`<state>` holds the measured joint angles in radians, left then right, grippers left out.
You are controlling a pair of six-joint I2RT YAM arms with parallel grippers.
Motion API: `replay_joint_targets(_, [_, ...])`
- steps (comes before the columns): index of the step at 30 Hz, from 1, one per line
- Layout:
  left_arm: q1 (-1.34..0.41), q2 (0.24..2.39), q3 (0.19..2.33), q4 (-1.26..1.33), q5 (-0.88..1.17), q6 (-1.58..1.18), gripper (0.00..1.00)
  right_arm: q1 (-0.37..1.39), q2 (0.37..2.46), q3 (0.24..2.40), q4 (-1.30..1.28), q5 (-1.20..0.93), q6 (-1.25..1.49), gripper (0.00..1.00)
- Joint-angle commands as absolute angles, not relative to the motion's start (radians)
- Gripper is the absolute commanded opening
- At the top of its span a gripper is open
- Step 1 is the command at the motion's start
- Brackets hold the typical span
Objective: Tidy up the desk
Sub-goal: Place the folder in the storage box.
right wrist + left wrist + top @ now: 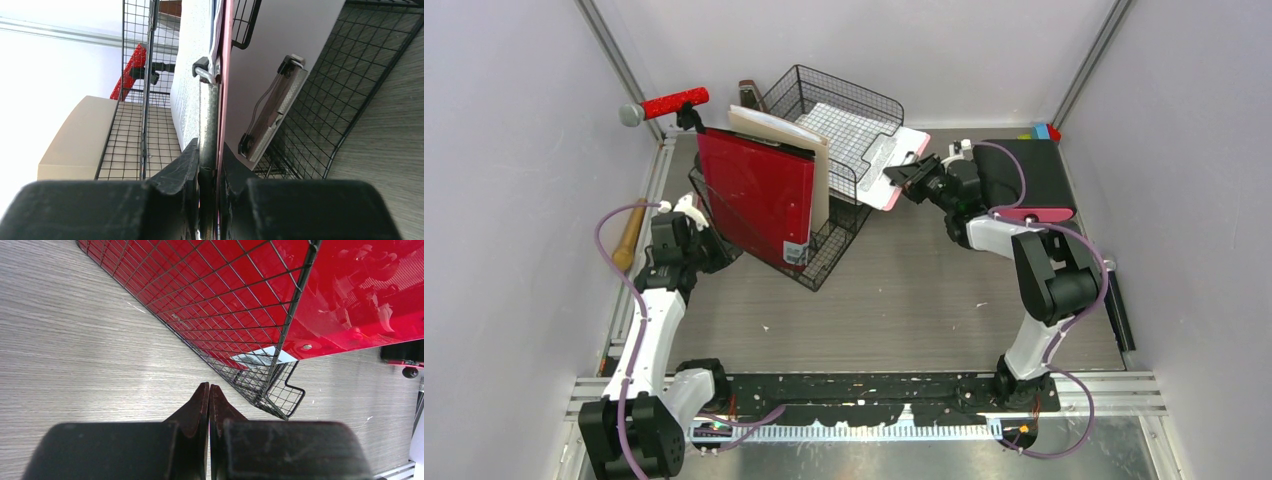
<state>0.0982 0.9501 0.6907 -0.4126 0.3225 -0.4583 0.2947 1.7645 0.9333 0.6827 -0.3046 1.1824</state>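
The desk (904,300) is a grey wood-grain top. On it stands a black wire-mesh tray rack (839,225), with a red folder (759,195) and a beige folder (789,135) upright in its lower tray. My right gripper (906,180) is shut on the clip end of a pink clipboard (894,165), held at the rack's upper tray; in the right wrist view the gripper (209,150) clamps the board (223,75) edge-on. My left gripper (209,386) is shut and empty, well above the desk (75,340) near the rack's (240,315) front corner.
A black drawer unit with a pink front (1029,175) sits behind the right arm. A wooden handle (629,235) lies along the left wall. A red-handled tool (664,105) sticks out at the back left. Gridded white paper (849,130) lies in the upper tray.
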Motion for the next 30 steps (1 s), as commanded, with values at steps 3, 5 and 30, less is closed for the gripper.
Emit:
replay_joint_targets(3, [0.095, 0.927, 0.698, -0.375, 0.325, -0.435, 0.0, 0.312, 1.827, 1.02, 0.694, -0.319, 1.17, 0.21])
replay_joint_targets(5, [0.095, 0.926, 0.698, -0.374, 0.325, -0.434, 0.0, 0.313, 1.844, 1.04, 0.686, -0.326, 1.17, 0.22])
replay_joint_targets(30, [0.095, 0.9, 0.701, -0.379, 0.322, -0.426, 0.0, 0.248, 1.728, 1.022, 0.604, -0.358, 1.124, 0.58])
